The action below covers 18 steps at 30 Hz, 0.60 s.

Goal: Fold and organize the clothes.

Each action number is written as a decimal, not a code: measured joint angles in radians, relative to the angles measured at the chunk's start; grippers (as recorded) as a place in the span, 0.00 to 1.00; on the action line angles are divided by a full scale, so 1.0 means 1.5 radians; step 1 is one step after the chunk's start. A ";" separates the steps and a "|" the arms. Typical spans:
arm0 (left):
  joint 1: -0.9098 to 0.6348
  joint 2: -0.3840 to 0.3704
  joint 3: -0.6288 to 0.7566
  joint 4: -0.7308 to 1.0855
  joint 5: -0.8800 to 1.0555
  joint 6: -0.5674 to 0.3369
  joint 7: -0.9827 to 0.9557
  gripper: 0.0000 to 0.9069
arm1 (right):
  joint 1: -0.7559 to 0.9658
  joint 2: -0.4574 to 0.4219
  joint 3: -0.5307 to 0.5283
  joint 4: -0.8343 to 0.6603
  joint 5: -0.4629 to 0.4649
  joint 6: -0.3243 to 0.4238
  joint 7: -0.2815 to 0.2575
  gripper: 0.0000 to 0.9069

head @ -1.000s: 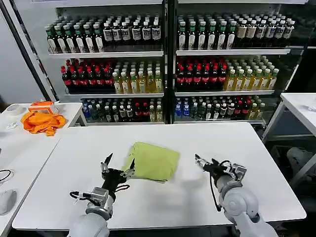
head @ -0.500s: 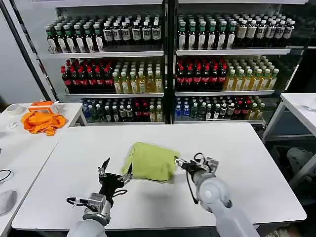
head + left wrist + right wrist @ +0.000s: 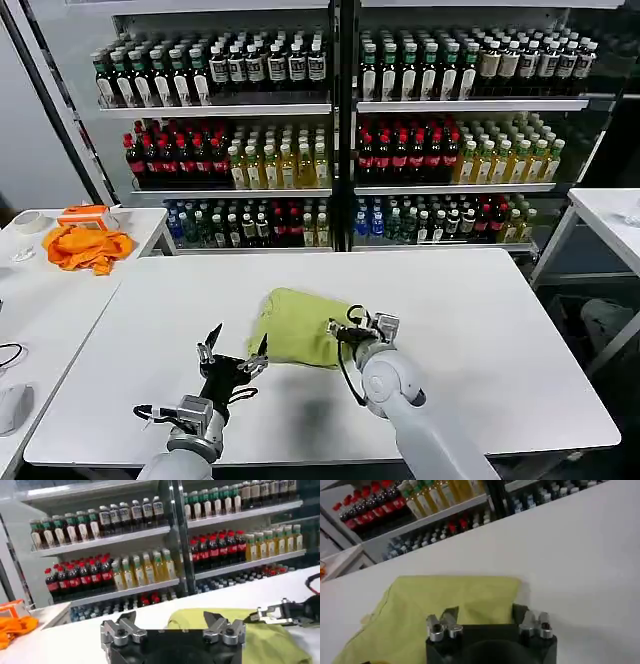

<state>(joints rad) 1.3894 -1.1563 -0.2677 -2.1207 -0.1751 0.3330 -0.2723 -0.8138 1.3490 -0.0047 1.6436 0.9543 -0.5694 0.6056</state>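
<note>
Surface: white table (image 3: 480, 330), drink shelves (image 3: 340, 130) behind.
T-shirt (image 3: 295, 325): folded lime-green, table's middle.
Right gripper (image 3: 338, 331): jaws apart, at the shirt's right edge.
Left gripper (image 3: 232, 352): jaws apart, just near-left of the shirt.

Bare white table (image 3: 480, 330) all round – only the folded T-shirt (image 3: 295, 325) interrupts it.

Head high; wrists low, sharing T-shirt (image 3: 298, 325).

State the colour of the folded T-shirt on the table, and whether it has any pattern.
The T-shirt is plain lime green with no visible print, clearest in the head view.
</note>
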 measured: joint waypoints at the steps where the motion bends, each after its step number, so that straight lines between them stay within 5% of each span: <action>1: 0.000 0.000 -0.002 0.000 -0.001 0.001 0.000 1.00 | 0.001 0.000 -0.001 -0.001 -0.001 0.000 0.000 0.00; 18: -0.003 -0.004 -0.005 0.017 -0.018 0.003 0.002 1.00 | 0.026 -0.014 -0.006 -0.040 -0.023 -0.004 -0.023 0.00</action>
<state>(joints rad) 1.3846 -1.1623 -0.2746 -2.0949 -0.2018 0.3369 -0.2699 -0.7751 1.3281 -0.0138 1.5830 0.9199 -0.5756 0.5706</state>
